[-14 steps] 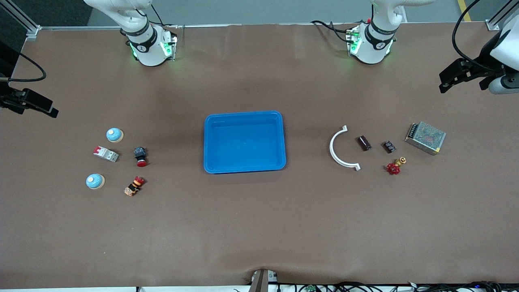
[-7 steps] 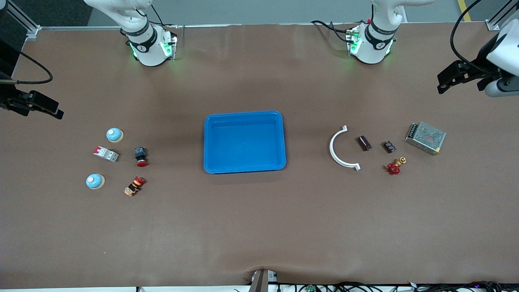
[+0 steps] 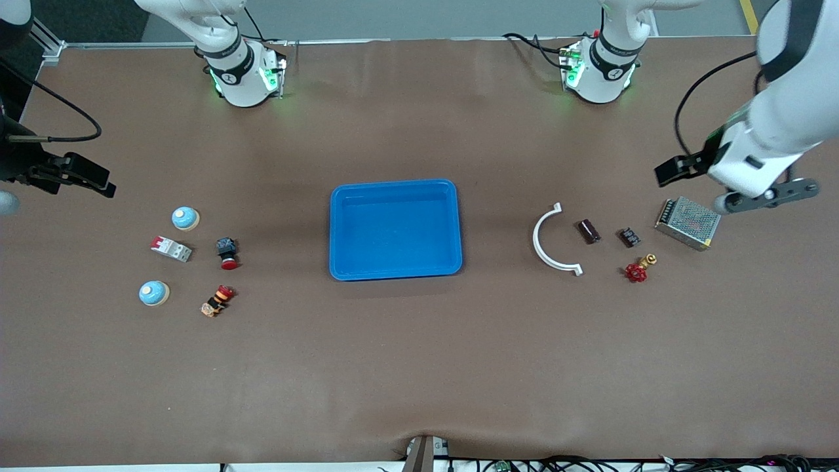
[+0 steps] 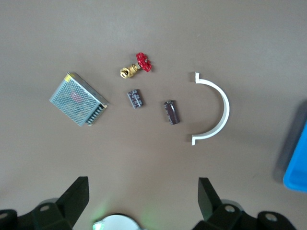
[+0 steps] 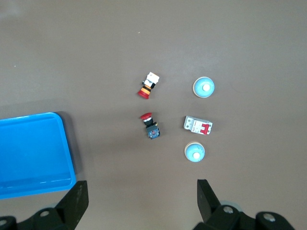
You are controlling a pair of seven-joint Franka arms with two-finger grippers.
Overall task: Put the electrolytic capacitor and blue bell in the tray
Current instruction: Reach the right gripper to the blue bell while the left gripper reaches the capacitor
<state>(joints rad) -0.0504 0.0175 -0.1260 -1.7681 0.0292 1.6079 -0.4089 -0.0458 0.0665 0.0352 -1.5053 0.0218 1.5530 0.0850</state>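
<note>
The blue tray (image 3: pixel 393 272) lies mid-table and holds nothing; it also shows in the right wrist view (image 5: pixel 33 153). The electrolytic capacitor (image 3: pixel 588 231), a dark cylinder, lies toward the left arm's end beside a white arc; it also shows in the left wrist view (image 4: pixel 171 111). Two blue bells (image 3: pixel 185 218) (image 3: pixel 154 293) sit toward the right arm's end, and both show in the right wrist view (image 5: pixel 194 152) (image 5: pixel 203 87). My left gripper (image 3: pixel 663 174) (image 4: pixel 143 191) is open and empty, up over bare table by the power supply. My right gripper (image 3: pixel 105 188) (image 5: pixel 141 194) is open and empty over bare table near the bells.
By the capacitor lie a white arc clamp (image 3: pixel 550 239), a small black part (image 3: pixel 629 236), a red-handled valve (image 3: pixel 637 270) and a metal power supply (image 3: pixel 688 223). By the bells lie a circuit breaker (image 3: pixel 172 248) and two red push buttons (image 3: pixel 227 253) (image 3: pixel 217 301).
The left arm has swung in from the table's end, and its gripper is now over the table beside the power supply. The right gripper has crept slightly toward the bells.
</note>
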